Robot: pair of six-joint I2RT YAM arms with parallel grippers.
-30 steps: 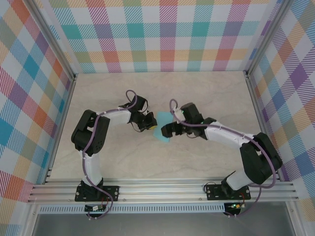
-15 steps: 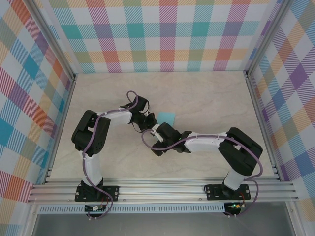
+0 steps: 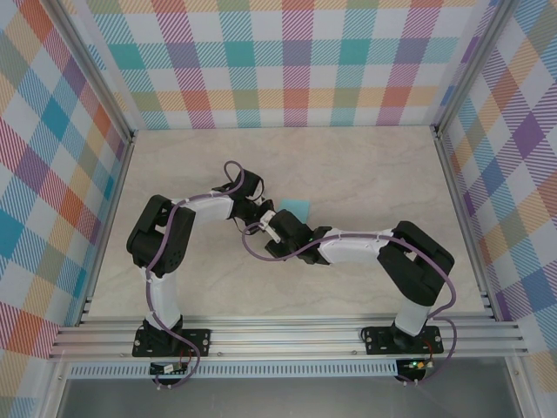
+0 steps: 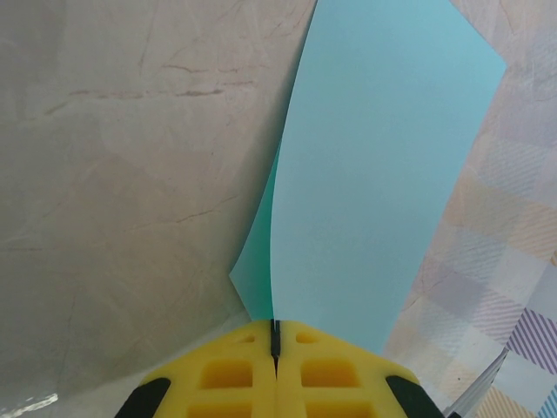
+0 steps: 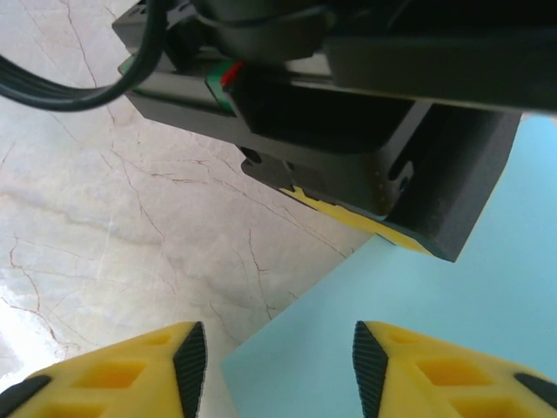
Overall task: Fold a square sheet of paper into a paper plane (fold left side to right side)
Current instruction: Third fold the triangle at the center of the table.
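Observation:
The square sheet of paper point(image 3: 296, 207) is light turquoise and lies mid-table, mostly covered by the two wrists. In the left wrist view the sheet point(image 4: 374, 174) rises from the tabletop, with a darker underside layer point(image 4: 257, 287) beneath. My left gripper point(image 4: 275, 335) is shut on its near edge, yellow fingers pressed together; from above, that gripper point(image 3: 258, 214) sits at the sheet's left. My right gripper point(image 5: 277, 366) hovers open over a corner of the paper point(image 5: 418, 348), fingers apart with nothing between them. From above, the right gripper point(image 3: 277, 233) is just in front of the left one.
The marble-look tabletop point(image 3: 365, 165) is walled by plaid panels point(image 3: 287, 61) on three sides, with aluminium rails along the near edge. The left gripper's black body point(image 5: 348, 131) looms right ahead of my right fingers.
My right arm has swung from the paper's right side across its front, and now lies over most of the sheet. Its jaws have narrowed. The left gripper stays shut on the paper.

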